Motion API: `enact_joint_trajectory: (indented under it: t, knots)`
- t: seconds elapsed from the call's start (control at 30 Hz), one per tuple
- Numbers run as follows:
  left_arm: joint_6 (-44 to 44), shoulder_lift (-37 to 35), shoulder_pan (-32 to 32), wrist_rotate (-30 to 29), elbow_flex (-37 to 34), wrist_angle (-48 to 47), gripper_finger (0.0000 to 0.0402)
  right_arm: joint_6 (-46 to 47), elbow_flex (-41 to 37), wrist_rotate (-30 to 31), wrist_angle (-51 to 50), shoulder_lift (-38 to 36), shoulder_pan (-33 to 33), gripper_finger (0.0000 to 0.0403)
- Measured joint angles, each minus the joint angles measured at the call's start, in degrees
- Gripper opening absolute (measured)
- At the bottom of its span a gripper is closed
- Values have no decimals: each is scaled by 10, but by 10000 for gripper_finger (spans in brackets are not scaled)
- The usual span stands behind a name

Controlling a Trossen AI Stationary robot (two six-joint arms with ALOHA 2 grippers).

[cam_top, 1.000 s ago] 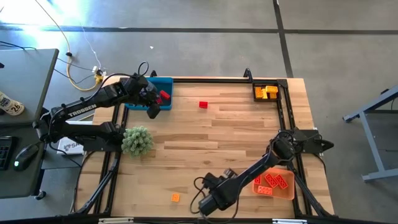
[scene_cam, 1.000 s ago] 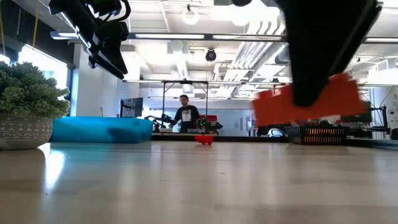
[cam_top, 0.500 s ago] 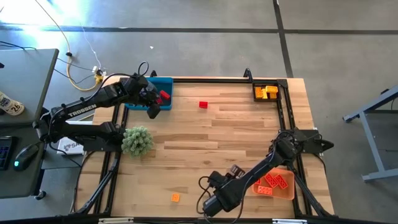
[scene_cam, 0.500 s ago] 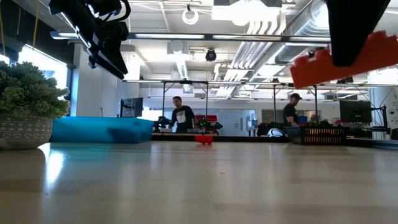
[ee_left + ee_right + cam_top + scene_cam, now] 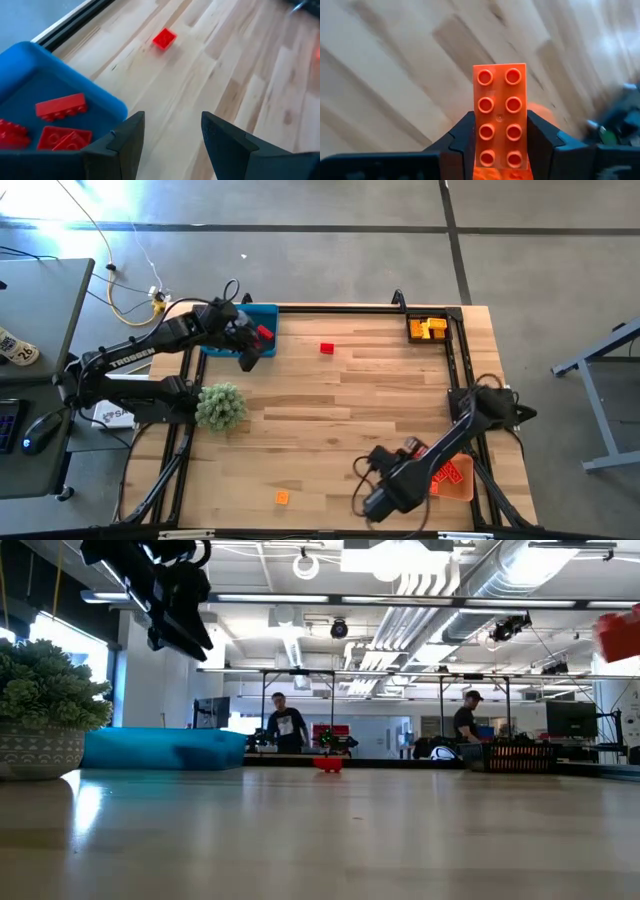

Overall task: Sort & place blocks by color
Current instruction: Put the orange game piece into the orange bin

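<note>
In the right wrist view my right gripper (image 5: 500, 142) is shut on an orange eight-stud block (image 5: 500, 100). From above, this gripper (image 5: 408, 450) hangs near the table's near right, just left of the orange tray (image 5: 462, 488). My left gripper (image 5: 172, 135) is open and holds nothing. It hovers at the blue tray (image 5: 55, 95), which holds red blocks (image 5: 61, 106). A lone red block (image 5: 327, 348) lies at the far middle, and a small orange block (image 5: 282, 498) lies near the near edge. The black tray (image 5: 428, 328) holds yellow blocks. My right gripper pinches the orange block between its two fingers (image 5: 462, 137), which press on its two long sides at the end nearest the wrist (image 5: 499, 150). The studded face is turned to the wrist camera. The block (image 5: 615, 632) is lifted clear, well above the table.
A green plant ball (image 5: 220, 405) in a pot stands at the table's left side, near my left arm. Black frame rails run along the table's edges. The middle of the wooden table (image 5: 340, 420) is bare. People stand in the room beyond.
My right gripper has carried the orange block up and toward the table's right edge, closing on the orange tray. The block has stayed in its fingers throughout.
</note>
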Motion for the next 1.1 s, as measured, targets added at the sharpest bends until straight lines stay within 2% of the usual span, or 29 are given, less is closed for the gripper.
enact_joint_trajectory:
  t: [0.2, 0.43, 0.63, 0.9, 0.97, 1.1]
  knots:
    - [-37, 0, -37, 0, 0, 51, 184, 80, -126, -17, 30, -109, 31, 106]
    - [-65, 0, -87, 1, 0, 107, 184, 181, -287, -39, 173, -215, 85, 106]
    - [-66, 0, -140, 58, 0, 119, 184, 207, -380, -64, 285, -240, 116, 106]
    - [-113, 0, -215, 57, 0, 119, 184, 206, -411, -93, 299, -241, 137, 106]
    - [-125, 0, -232, 57, 0, 119, 184, 205, -411, -93, 299, -241, 137, 127]
    - [-146, 0, -258, 54, 0, 119, 184, 187, -399, -100, 294, -241, 136, 208]
